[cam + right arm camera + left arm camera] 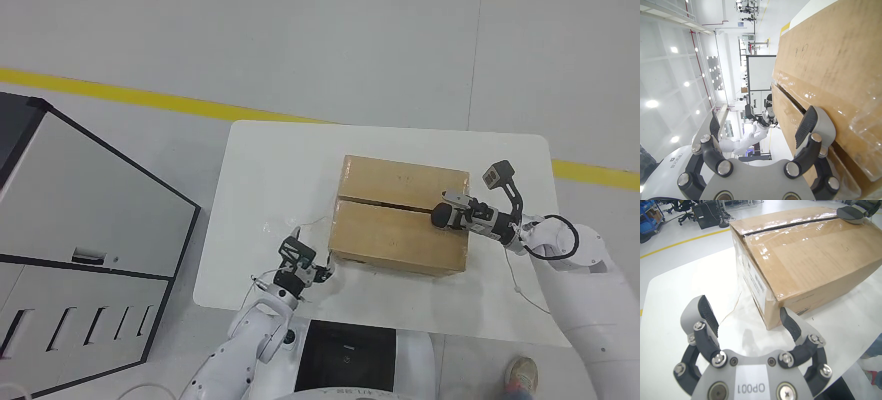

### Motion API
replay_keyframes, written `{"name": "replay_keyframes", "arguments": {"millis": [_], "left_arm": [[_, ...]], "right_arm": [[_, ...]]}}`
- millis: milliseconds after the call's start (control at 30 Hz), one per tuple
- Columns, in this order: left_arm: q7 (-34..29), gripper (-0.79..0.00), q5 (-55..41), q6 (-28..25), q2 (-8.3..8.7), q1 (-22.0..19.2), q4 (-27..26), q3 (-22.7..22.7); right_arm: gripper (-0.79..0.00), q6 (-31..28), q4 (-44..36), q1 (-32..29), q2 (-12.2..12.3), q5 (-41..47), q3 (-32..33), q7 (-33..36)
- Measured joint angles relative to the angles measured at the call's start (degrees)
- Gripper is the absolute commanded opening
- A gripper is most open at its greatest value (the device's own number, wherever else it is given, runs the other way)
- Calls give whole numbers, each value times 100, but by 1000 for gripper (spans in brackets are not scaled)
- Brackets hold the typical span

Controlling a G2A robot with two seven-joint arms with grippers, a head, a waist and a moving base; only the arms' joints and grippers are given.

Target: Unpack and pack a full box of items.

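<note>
The right fingers [806, 123], open wide, rest on the box [402, 213] by its top slit [791, 224]; the left fingers [708, 313], open too, sit beside its corner.

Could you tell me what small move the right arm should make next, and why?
Probably ease one finger of the right gripper into the seam and lift a flap: the box is closed, its tape looks split along the seam, and that open gripper has a finger at the gap's end.

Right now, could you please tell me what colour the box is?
Brown cardboard; the box shows best in the top view.
</note>
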Motion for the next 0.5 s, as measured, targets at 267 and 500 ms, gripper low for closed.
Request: {"name": "replay_keyframes", "arguments": {"millis": [267, 500], "left_arm": [[13, 0, -75, 328, -5, -110, 77, -35], [-78, 0, 29, 395, 24, -303, 326, -201]], "right_arm": [[0, 0, 0, 0, 0, 0, 0, 0], [0, 0, 0, 0, 0, 0, 0, 0]]}}
